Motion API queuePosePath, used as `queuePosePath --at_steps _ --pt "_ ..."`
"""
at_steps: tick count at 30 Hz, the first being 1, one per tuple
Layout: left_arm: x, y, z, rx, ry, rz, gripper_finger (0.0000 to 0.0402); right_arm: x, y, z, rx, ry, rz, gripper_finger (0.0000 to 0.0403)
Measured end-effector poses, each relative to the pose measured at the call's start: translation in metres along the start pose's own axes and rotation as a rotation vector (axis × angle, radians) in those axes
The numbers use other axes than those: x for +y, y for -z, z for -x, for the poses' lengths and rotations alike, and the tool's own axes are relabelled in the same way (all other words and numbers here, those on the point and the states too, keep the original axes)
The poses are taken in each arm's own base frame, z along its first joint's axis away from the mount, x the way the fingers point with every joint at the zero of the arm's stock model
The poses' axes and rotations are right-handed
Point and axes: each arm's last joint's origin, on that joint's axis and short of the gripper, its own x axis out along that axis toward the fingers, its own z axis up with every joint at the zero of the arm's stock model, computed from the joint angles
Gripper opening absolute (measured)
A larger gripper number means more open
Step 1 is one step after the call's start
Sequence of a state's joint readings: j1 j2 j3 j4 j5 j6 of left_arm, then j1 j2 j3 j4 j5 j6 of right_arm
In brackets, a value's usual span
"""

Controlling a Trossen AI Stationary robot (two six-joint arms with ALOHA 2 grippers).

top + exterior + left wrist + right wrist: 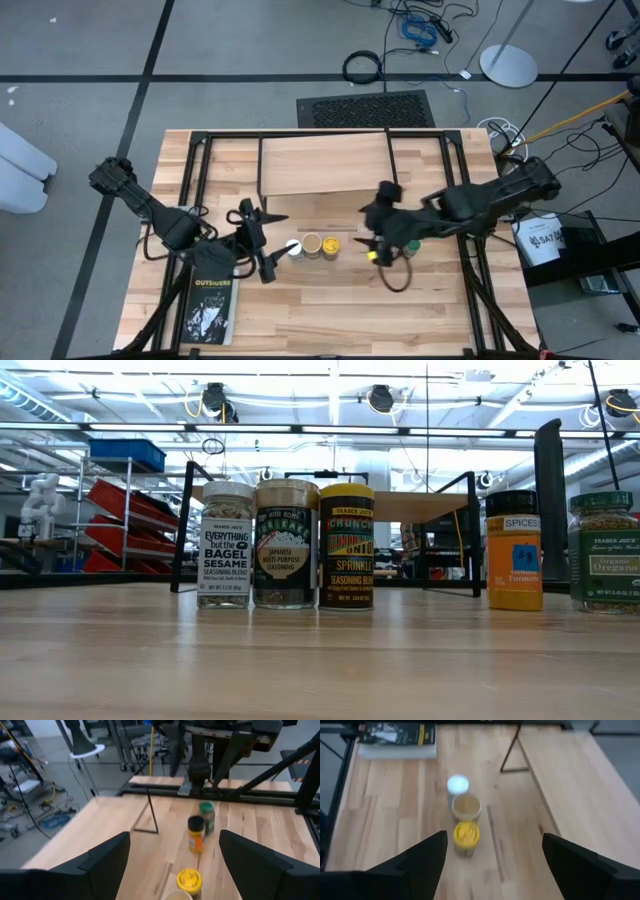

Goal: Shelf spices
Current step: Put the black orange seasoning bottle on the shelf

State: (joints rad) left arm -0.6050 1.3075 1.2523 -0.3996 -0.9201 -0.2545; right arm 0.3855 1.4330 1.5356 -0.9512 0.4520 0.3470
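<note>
Three jars stand in a row on the table: white lid (293, 248) (225, 545), tan lid (312, 244) (286, 543) and yellow lid (331, 245) (346, 546). To their right stand the orange jar with the black lid (514, 550) (196, 834) and the green-lidded jar (603, 550) (206, 817). The shelf (325, 165), a light plank on black wire legs, stands behind them. My left gripper (268, 245) (172, 865) is open just left of the row. My right gripper (368, 230) (492, 865) is open just right of it, above the orange jar (373, 256).
A book (210, 310) (397, 740) lies near the table's front left, under the left arm. Black rails (190, 180) frame the table. The shelf's wire leg (147, 815) (512, 755) stands close behind the jars. Bare wood shows at the table's near edge.
</note>
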Motion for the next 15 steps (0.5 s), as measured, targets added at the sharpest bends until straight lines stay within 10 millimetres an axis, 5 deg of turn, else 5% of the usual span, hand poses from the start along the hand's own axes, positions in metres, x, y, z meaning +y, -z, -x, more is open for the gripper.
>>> queuePosePath --at_steps 15 --pt "-0.008 -0.001 -0.008 0.024 0.043 -0.008 0.0317 0.037 0.079 0.053 0.005 0.059 -0.117 0.0312"
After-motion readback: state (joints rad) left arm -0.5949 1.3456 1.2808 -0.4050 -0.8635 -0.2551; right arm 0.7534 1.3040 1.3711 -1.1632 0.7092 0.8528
